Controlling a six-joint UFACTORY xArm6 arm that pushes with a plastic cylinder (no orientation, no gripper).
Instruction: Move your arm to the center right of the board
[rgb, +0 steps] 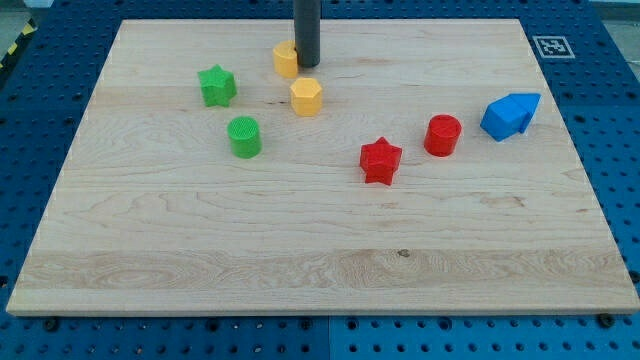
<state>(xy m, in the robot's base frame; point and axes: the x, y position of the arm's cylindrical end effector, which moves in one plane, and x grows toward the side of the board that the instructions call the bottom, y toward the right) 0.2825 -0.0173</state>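
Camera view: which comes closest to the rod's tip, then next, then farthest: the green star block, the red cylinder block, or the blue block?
From my tip at the view's top:
1. Green star block, toward the view's left.
2. Red cylinder block, toward the view's right.
3. Blue block, farthest right.

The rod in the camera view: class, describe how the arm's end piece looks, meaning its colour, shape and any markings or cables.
Only the rod shows: a straight, dark grey to black cylinder coming down from the view's top edge, smooth and plain, ending at my tip. No cables, labels or markings are visible on it, and the rest of the arm is out of frame. There is no grasping tool.
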